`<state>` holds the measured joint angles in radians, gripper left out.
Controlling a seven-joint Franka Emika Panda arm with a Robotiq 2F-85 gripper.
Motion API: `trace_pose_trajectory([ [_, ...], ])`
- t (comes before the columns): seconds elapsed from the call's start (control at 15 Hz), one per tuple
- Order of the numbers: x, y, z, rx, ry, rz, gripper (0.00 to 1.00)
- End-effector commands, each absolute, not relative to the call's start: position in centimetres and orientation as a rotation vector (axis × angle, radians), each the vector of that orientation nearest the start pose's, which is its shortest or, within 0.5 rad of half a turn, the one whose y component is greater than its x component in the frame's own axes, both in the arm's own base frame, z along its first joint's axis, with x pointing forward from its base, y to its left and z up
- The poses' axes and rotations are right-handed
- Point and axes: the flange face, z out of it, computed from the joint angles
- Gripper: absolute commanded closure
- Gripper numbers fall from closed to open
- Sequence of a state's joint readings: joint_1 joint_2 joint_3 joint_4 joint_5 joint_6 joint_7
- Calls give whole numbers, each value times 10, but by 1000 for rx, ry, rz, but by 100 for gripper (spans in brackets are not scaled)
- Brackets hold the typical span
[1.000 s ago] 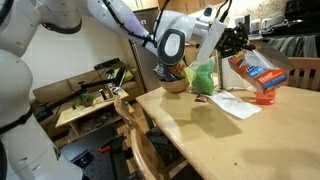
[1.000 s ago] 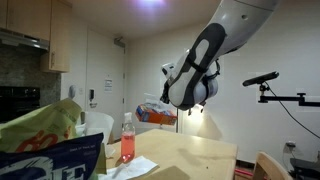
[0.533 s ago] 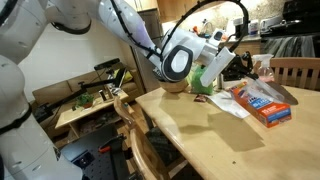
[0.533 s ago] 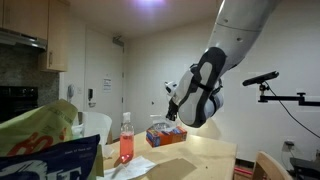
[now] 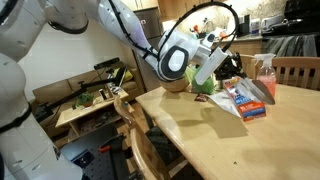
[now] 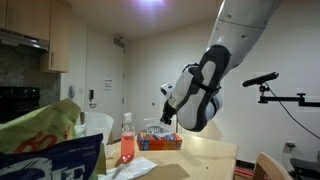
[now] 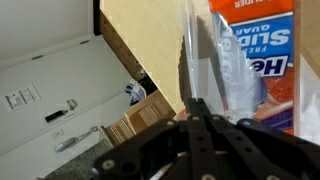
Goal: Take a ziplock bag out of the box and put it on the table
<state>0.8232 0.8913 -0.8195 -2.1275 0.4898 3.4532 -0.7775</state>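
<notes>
One second on, the box (image 5: 248, 100) hangs just above the surface (image 5: 200, 140); your fingers (image 7: 180, 135) stay pinched on the bag (image 7: 192, 60), apparently undrawn.

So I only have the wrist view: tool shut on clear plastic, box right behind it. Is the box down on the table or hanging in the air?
Observer: In both exterior views the box looks to be hanging just above the table, not set down.
Operator: Anything near it that I could knock?
Observer: A pink spray bottle stands on the table close behind the box.
Operator: And on the other side?
Observer: A green object sits on the table there, on the side away from the bottle.
</notes>
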Motion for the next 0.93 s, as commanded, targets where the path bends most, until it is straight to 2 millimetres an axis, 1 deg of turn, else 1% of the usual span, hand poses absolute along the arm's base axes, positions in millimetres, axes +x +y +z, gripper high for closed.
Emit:
trace_pose_trajectory([
  [0.0,605,-1,251,2108,746,769,100],
  [0.2,605,9,302,2048,686,860,100],
  [0.33,606,12,318,2028,656,896,100],
  [0.4,606,8,318,2036,646,896,100],
  [0.47,607,4,316,2049,626,899,100],
  [0.53,607,-5,305,2077,614,884,100],
  [0.6,602,-17,291,2111,611,870,100],
  [0.87,605,-57,225,2244,573,706,100],
])
